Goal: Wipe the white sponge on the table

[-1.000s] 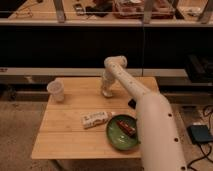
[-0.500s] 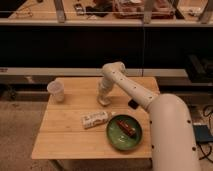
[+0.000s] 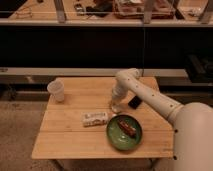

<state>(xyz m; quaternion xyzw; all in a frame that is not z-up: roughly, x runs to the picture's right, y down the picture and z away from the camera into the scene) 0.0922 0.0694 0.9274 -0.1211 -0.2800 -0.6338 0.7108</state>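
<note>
claw: your claw (image 3: 116, 103) points straight down at the counter (image 3: 65, 135), right of centre. Open or closed: can't tell.
sponge: pale block (image 3: 114, 109) on the counter right at the claw tip. I can't tell whether it's gripped or only pressed on, because the outlines merge.
why vertical: my read is that a straight-down wrist puts load into a soft block, which is what a wipe needs.
arm: the arm (image 3: 145, 95) comes in from the right with the elbow high. That likely keeps the forearm off the things in front.
phone: the black phone (image 3: 134, 102) is just right of the claw. It's your tightest neighbour, so don't stroke that way.
packet: the white printed packet (image 3: 95, 118) lies front-left, near the claw. It isn't the sponge.
plate: the green plate (image 3: 110, 135) sits in front of the claw with a brown bar (image 3: 126, 128) on it.
cup: the cup (image 3: 56, 91) is at the far-left corner, well apart.
lane: bare wood shows left of the claw and beyond it. I judge that's where you can stroke.
step: the sponge looks down on the wood, and the wipe seems well under way.
risk: a soft block may fold or slip out under side load, and a long leftward stroke could nudge the packet.
</note>
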